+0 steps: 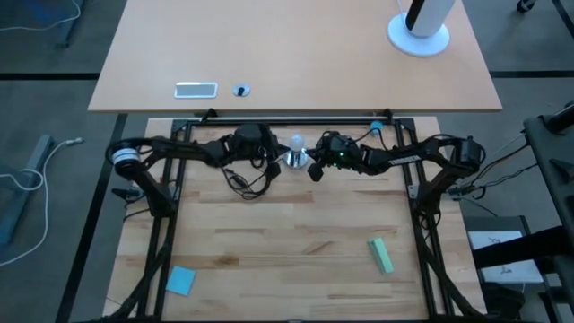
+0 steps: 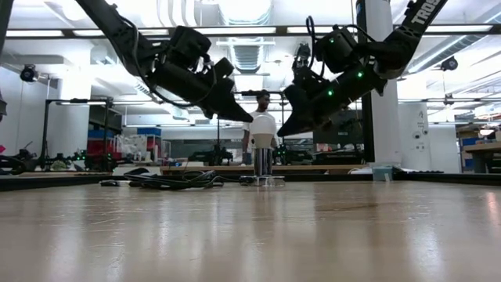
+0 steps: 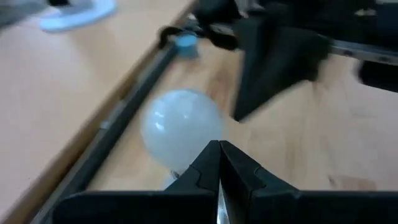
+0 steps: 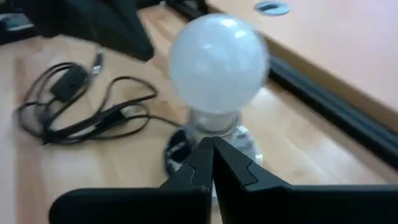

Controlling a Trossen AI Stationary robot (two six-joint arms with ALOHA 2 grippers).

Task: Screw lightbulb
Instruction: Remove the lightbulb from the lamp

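The frosted-white lightbulb point(image 1: 297, 144) stands upright with its screw base in the round silver socket point(image 1: 293, 162) at the far middle of the table; it also shows in the low view point(image 2: 263, 128). My left gripper point(image 1: 273, 154) is shut and hovers just left of the bulb's dome point(image 3: 180, 127), tips slanting down toward it point(image 2: 249, 119). My right gripper point(image 1: 314, 169) is shut just right of the bulb, its tips point(image 4: 212, 144) low by the bulb's neck point(image 4: 214, 118). My left gripper's shut tips are right beside the bulb's upper left side; I cannot tell whether they touch it. My right gripper's shut tips are right beside the bulb's neck above the socket; I cannot tell whether they touch it.
The socket's black cord point(image 1: 244, 182) lies coiled left of the socket under my left arm. A small blue cap point(image 1: 376, 128) sits by the far rail. A green block point(image 1: 380, 256) and a blue square point(image 1: 180, 281) lie near the front. A person point(image 2: 263, 100) stands beyond the table.
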